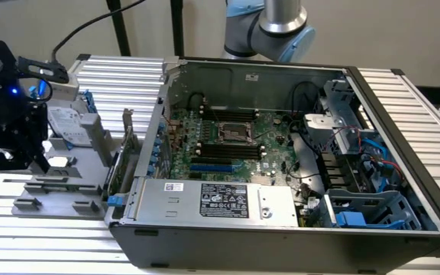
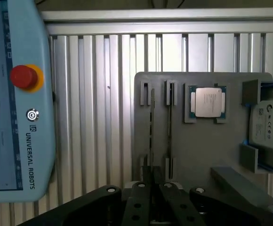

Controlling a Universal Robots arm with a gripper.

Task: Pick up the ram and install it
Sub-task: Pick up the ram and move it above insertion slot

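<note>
Pick-up step, judged; gripper (image 2: 154,182) over the ram (image 2: 151,127) in its tray (image 2: 197,150), exterior view's left; pincer shut to a narrow gap; lifting needs a straight pull.

Soft, even indoor light, shade inside the computer case (image 1: 243,86), pale sheen on the table (image 2: 103,117).

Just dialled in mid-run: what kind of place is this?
Most likely a robotics lab bench set up for PC assembly: an open computer case with its motherboard on a slatted aluminium table, a grey parts fixture holding a processor chip, and a Universal Robots teach pendant.
</note>
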